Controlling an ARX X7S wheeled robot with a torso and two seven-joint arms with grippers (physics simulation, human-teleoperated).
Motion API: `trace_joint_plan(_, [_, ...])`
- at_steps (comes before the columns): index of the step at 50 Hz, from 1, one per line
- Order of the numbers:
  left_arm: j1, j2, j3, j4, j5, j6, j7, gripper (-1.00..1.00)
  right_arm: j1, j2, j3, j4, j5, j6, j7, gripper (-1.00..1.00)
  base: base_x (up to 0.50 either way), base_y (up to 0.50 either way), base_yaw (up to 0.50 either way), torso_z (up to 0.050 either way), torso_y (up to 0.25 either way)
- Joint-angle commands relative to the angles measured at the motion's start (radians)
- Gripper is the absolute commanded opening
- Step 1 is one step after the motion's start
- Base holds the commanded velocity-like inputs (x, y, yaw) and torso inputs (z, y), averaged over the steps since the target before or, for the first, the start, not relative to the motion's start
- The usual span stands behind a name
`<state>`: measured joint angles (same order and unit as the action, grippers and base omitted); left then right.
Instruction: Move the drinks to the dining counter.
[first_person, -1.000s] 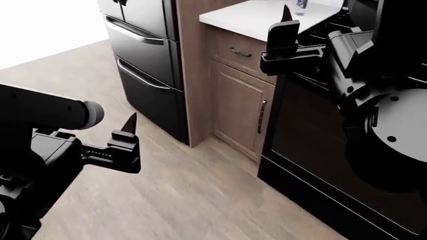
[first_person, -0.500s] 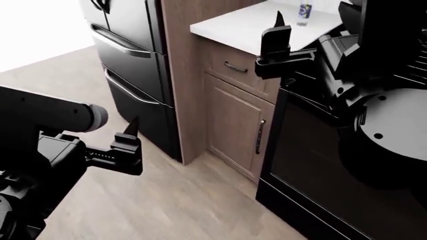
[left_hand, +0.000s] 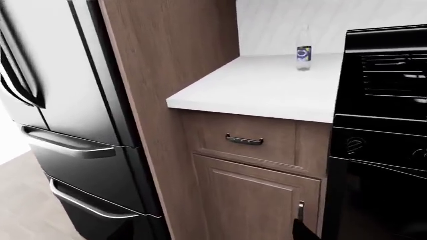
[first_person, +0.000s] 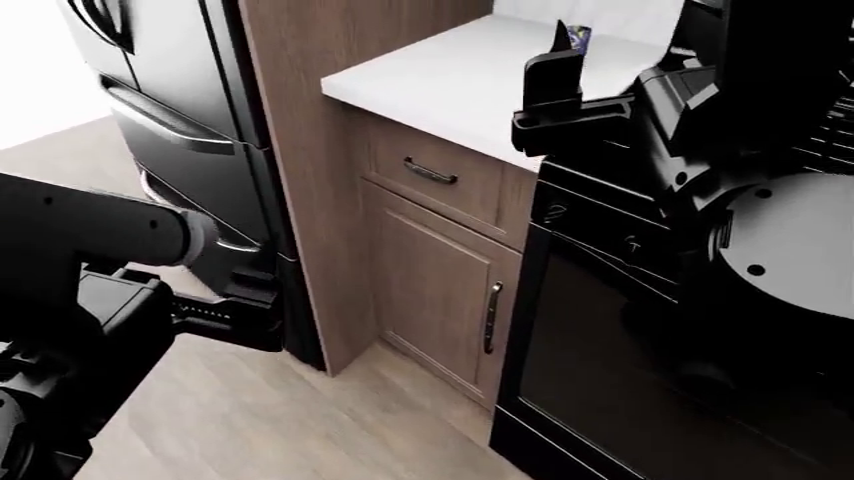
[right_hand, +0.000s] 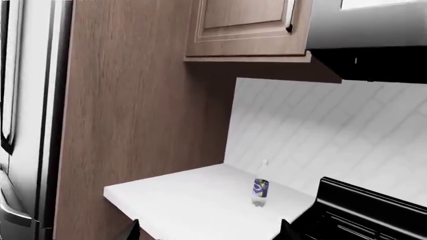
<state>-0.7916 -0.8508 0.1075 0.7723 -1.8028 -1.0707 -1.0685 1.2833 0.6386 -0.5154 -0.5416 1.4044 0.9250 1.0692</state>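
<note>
Clear bottle w/ blue-and-yellow label (left_hand: 304, 49) stands upright on the white desk (left_hand: 267, 90), toward the back near the wall & close to the black stove (left_hand: 383, 130) edge; nothing touching it. In right wrist view the same bottle (right_hand: 260, 184) sits alone on the slab, backsplash behind, wood upper cabinet (right_hand: 247, 25) overhead. In head view only a bit of the label (first_person: 575, 38) shows, mostly hidden behind the right end effector (first_person: 561, 85). That end effector is raised at desk height betw. camera & bottle, holding nothing; both finger tips show at the bottom edge of the right wrist view, well apart, so it's spread wide. Left end effector (first_person: 240, 305) hangs low beside the fridge (first_person: 160, 120), over the wood floor (first_person: 267, 420), empty; both finger tips show at the bottom edge of the left wrist view, well apart, so it's spread wide too. Under the desk: a drawer (left_hand: 243, 140) w/ dark handle, then a cabinet door (left_hand: 253, 205). Tall wood side panel (left_hand: 167, 60) separates the fridge from the desk. Other drinks & dining counter not in any view.
</note>
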Motion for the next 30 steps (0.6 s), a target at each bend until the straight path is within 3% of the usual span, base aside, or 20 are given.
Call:
trace_joint_plan(1, [-0.005,-0.001,0.005,-0.002,0.002,0.002,0.002,1.0,0.013,-0.006,-0.004,0.008,0.005,0.004,0.002,1.0,0.39,0.31,-0.4,0.0,0.0])
trace_joint_plan(30, [0.021,-0.014,-0.006,0.01,0.009,0.018,0.011,1.0,0.006,-0.001,-0.009,0.001,0.005,-0.006,-0.001,1.0,0.41,0.28,-0.4,0.0,0.001])
